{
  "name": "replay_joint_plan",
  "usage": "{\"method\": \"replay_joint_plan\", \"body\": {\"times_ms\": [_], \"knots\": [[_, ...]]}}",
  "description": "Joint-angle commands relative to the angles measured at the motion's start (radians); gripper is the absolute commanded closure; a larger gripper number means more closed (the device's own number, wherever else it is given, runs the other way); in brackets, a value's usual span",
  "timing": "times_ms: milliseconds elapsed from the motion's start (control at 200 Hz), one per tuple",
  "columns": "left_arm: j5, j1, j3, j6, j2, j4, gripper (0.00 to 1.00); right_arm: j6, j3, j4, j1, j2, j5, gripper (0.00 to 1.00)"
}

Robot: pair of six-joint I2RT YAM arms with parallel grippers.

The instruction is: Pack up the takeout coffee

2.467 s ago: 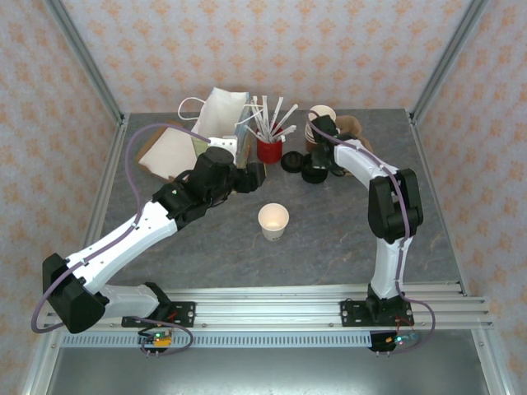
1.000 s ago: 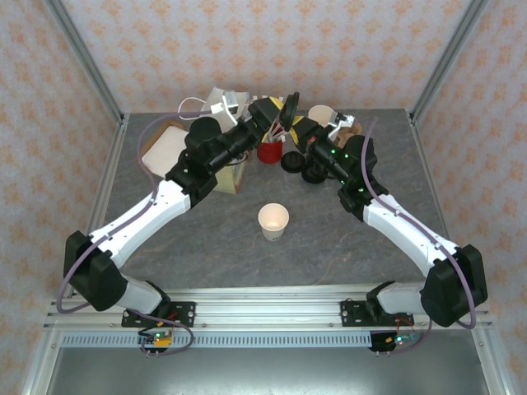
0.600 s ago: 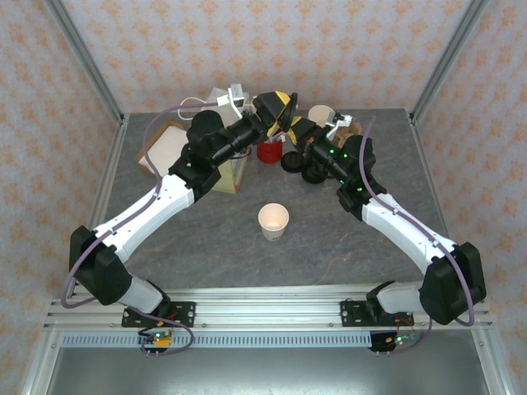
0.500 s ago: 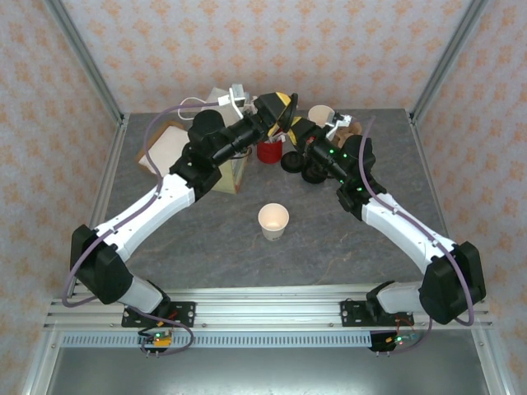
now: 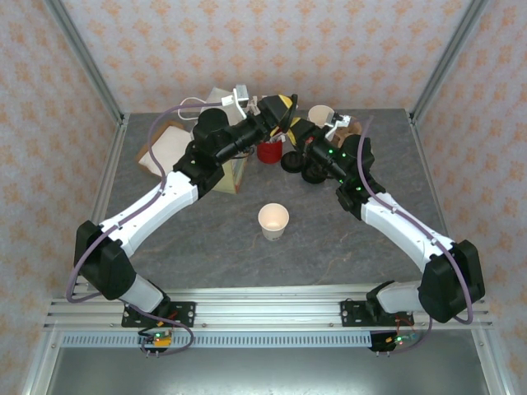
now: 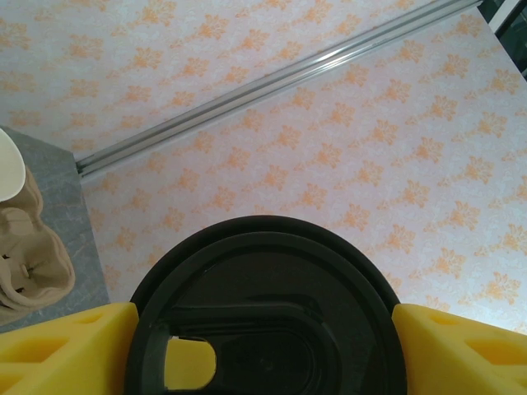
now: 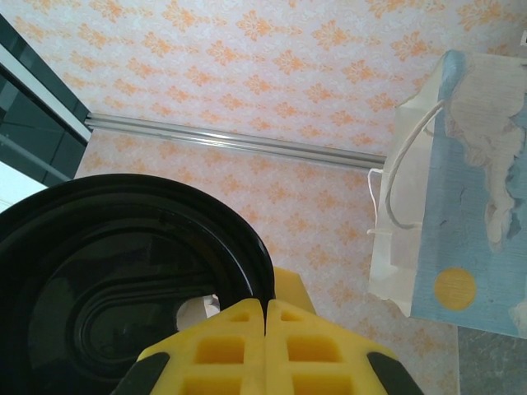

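Standing lidless mid-table, your takeout coffee cup (image 5: 273, 220) waits open. Beyond it, raised, your right gripper (image 7: 265, 317) pinches the rim of the black lid (image 7: 123, 271), fingers together, while your left gripper (image 6: 263, 325) straddles it; whether it bites, I cannot tell. Judged a hand-over to regrip.

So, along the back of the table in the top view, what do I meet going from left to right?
Flat brown and white sheets, red cup, loose black lids, cream cups, cardboard cup carrier.
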Motion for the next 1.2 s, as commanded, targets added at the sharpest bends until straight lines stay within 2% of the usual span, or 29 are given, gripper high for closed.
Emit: {"method": "replay_joint_plan", "body": {"times_ms": [0,465,525,646,716,796,876,946,1036,1196], "knots": [[0.030,0.002,0.031,0.003,0.011,-0.013,0.22,-0.025,0.038,0.030,0.006,0.002,-0.016,0.96],[0.021,0.004,0.022,0.009,0.010,-0.031,0.38,-0.046,0.042,-0.006,0.006,0.000,0.008,0.94],[0.009,0.003,0.021,0.024,0.004,-0.043,0.39,-0.054,0.039,-0.020,0.006,-0.004,0.013,0.89],[-0.028,0.004,0.009,0.082,-0.019,-0.090,0.39,-0.096,0.021,-0.080,0.001,-0.040,0.039,0.69],[-0.057,0.003,-0.009,0.148,-0.046,-0.138,0.39,-0.165,0.011,-0.193,-0.020,-0.094,0.069,0.59],[-0.114,-0.007,-0.045,0.265,-0.095,-0.231,0.40,-0.310,0.020,-0.434,-0.055,-0.190,0.160,0.53],[-0.256,-0.064,-0.095,0.458,-0.162,-0.366,0.41,-0.515,0.060,-0.701,-0.071,-0.270,0.345,0.50],[-0.401,-0.136,-0.141,0.620,-0.210,-0.466,0.40,-0.660,0.084,-0.849,-0.074,-0.314,0.478,0.48],[-0.475,-0.189,-0.213,0.734,-0.254,-0.535,0.40,-0.796,0.101,-0.948,-0.077,-0.342,0.553,0.44],[-0.531,-0.250,-0.332,0.832,-0.285,-0.596,0.40,-0.918,0.142,-1.053,-0.083,-0.322,0.570,0.43]]}}
